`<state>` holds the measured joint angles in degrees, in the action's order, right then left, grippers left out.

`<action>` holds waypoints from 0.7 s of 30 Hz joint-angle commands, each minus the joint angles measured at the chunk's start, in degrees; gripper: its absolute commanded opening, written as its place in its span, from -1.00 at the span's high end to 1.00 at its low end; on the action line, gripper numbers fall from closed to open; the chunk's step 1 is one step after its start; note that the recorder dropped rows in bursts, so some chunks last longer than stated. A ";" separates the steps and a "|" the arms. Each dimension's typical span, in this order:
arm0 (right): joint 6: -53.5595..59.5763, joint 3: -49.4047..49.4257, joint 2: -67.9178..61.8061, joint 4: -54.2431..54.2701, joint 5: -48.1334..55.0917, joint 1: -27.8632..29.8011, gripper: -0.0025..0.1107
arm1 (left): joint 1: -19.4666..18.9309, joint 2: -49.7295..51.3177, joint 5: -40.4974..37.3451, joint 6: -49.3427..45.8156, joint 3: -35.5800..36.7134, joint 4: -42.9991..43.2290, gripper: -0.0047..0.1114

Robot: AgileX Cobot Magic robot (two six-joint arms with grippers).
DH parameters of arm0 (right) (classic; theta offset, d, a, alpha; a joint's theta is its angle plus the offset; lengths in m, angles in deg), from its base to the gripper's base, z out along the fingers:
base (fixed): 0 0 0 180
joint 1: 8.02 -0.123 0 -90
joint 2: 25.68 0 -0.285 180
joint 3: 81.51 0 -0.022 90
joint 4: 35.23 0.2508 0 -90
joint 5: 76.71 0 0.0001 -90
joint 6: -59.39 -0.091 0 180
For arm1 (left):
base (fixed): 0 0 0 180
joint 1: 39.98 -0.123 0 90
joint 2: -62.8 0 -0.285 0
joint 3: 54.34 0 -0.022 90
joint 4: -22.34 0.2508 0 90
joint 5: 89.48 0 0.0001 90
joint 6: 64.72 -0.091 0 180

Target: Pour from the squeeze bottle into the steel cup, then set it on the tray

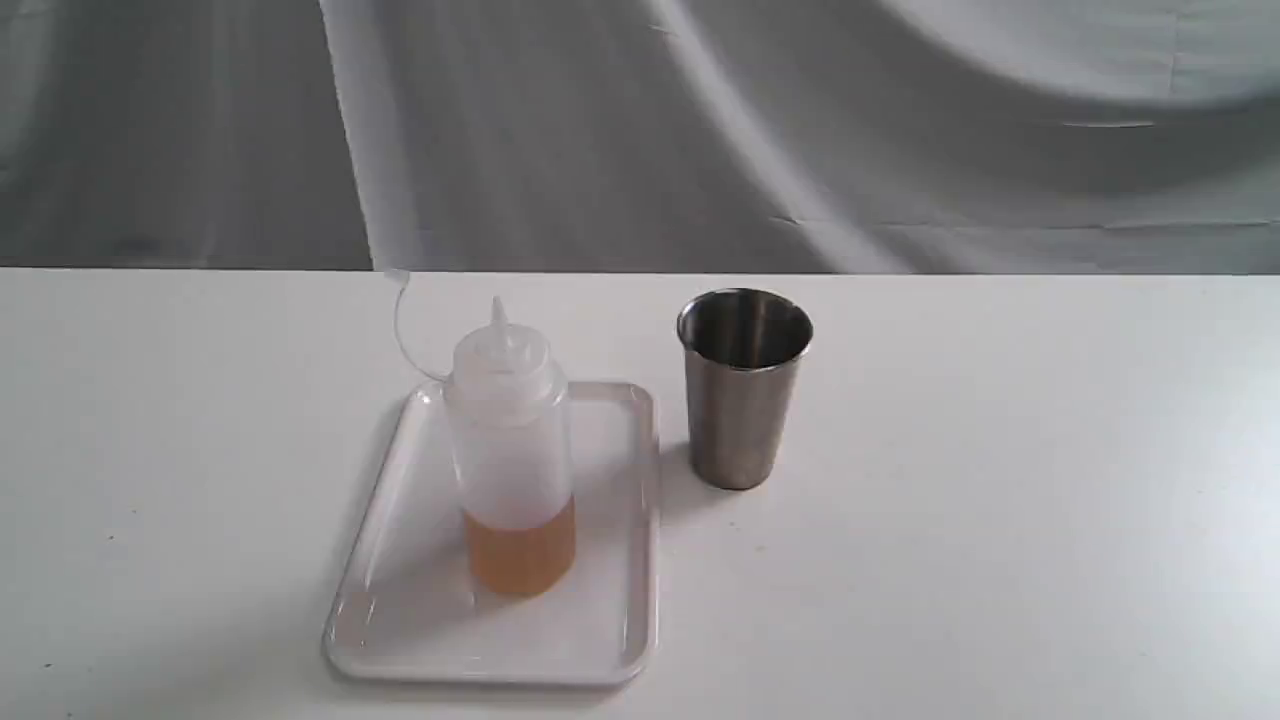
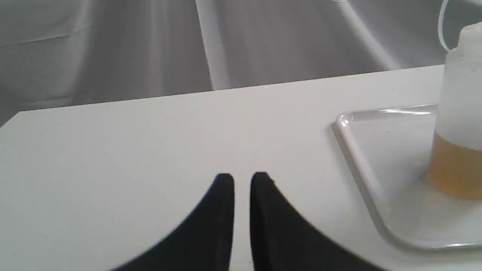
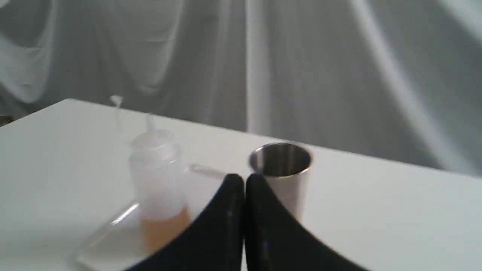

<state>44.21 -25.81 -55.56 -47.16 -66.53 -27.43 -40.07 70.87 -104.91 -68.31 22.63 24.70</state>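
On the near side of the worktop (image 1: 1000, 520): right gripper (image 3: 244, 179) clenched tight on nothing; left gripper (image 2: 242, 177) out over the left part, pinched almost together with only a slim gap, also empty. Neither in the exterior view, both well apart from the task's things.

Further in, left of the middle: tray (image 1: 420, 610) lying flat, bottle (image 1: 510, 450) upright on it, amber liquid only in its lowest part. Strap (image 1: 400, 330) arcing up off the neck, nozzle (image 1: 498, 315) bare, so apparently uncapped.

Further back, just beside the tray's far right corner and not touching it: cup (image 1: 742, 400) upright on the bare worktop. Cannot tell whether anything lies inside.

Reads two ways: pouring not yet begun, or bottle already set down and the job finished. If not begun, calls for:
- Opening a gripper wide enough for the bottle's body.
- Coming in level at mid-height.
- Closing firmly yet gently, since soft plastic with an open nozzle probably squirts under pressure.
- Lifting clear of the tray's rim.
- Tipping the nozzle over the cup's mouth.
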 commanded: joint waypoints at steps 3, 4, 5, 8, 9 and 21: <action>-0.13 0.58 5.81 -6.64 0.34 10.11 0.96 | 0.06 -0.28 0.41 0.10 0.25 0.14 0.78; -0.13 0.80 6.92 -6.01 0.50 11.38 0.96 | 0.06 -0.28 0.41 0.10 0.25 0.14 0.78; -0.13 1.31 7.87 -5.59 0.55 12.57 0.96 | 0.06 -0.28 0.41 0.10 0.25 0.14 0.78; -0.13 4.30 11.52 -3.67 0.55 16.04 0.96 | 0.06 -0.28 0.41 0.10 0.25 0.14 0.78; -0.13 5.32 12.51 -2.71 0.55 16.99 0.96 | 0.06 -0.28 0.41 0.10 0.25 0.14 0.78; -0.02 17.61 20.48 -2.37 -2.11 21.55 0.96 | 0.06 -0.28 0.41 0.10 0.25 0.14 0.78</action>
<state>44.21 -9.61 -35.71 -50.03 -67.06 -6.34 -40.07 70.87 -104.91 -68.31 22.63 24.70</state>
